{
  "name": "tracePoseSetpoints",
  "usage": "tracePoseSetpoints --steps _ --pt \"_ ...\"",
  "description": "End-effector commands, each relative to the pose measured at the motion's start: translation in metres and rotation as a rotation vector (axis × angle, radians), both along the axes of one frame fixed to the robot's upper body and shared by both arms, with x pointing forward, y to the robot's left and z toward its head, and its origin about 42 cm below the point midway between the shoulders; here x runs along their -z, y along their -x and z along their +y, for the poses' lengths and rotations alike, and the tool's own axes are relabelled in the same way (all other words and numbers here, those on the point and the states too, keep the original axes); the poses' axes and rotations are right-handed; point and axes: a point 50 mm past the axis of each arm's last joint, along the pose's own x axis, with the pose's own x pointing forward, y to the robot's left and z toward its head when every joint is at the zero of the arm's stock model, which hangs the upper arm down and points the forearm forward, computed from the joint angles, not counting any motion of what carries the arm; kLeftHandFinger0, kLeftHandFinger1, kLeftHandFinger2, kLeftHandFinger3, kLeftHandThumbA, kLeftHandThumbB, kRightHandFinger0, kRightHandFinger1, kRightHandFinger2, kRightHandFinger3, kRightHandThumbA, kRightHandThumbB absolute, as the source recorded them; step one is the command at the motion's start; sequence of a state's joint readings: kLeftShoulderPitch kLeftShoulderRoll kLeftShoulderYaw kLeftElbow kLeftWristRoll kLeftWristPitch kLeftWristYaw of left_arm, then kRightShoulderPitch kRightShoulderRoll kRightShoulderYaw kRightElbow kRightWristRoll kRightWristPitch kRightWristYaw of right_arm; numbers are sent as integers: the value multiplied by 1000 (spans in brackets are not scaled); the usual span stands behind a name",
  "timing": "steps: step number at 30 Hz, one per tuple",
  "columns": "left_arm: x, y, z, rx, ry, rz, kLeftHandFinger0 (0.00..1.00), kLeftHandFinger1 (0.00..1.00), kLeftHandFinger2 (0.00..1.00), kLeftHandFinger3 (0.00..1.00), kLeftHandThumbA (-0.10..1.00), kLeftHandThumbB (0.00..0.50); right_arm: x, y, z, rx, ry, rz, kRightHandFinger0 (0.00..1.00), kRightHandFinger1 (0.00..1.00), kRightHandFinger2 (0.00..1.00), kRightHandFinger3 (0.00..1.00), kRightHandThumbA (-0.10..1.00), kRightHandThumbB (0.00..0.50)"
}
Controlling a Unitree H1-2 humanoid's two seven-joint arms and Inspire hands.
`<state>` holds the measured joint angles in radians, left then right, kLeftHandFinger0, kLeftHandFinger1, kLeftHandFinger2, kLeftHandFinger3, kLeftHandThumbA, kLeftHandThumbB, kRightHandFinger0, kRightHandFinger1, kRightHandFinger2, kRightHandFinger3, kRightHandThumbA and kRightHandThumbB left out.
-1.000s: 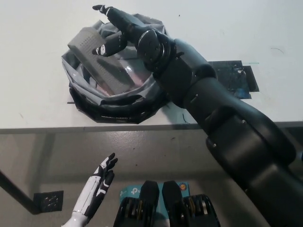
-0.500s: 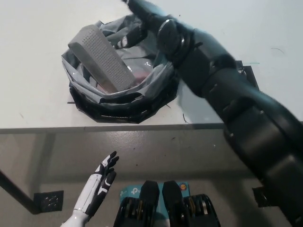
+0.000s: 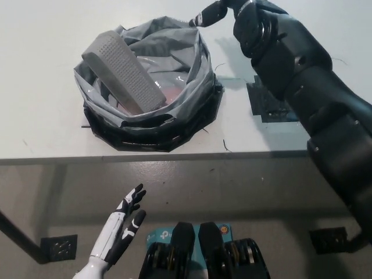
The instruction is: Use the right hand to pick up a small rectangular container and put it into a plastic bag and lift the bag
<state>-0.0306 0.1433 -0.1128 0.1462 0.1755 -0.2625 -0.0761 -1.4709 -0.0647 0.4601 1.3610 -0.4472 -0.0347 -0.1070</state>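
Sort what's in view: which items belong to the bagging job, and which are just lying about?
Job:
grey rectangular container, leaning inside the bag
plastic bag
right hand, beside the bag's far rim
left hand, resting low

Lying about:
dark patch on the table
white table

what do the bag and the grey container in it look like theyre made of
The bag looks like thin grey plastic film, glossy, judging by its crumpled folds and shiny highlights, with a darker rolled rim. The container seems to be rigid matte grey plastic; its top carries a fine grid of dots, which could be perforations or raised texture, too small to tell.
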Motion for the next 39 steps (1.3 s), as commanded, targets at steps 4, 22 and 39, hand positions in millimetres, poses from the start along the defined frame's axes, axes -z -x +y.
tracePoseSetpoints --steps 4,22,39 --pt "-12 -4 -2 23 -11 -46 1000 1000 1000 1000 962 304 -9 1 5 34 -52 0 1000 1000 1000 1000 991 451" --pt "-16 -7 -2 35 -27 -56 1000 1000 1000 1000 859 255 19 8 28 29 -175 150 1000 1000 1000 1000 1000 487" --pt "-16 -10 -3 37 -26 -63 1000 1000 1000 1000 796 221 39 6 14 85 -46 160 1000 1000 1000 1000 1000 431"
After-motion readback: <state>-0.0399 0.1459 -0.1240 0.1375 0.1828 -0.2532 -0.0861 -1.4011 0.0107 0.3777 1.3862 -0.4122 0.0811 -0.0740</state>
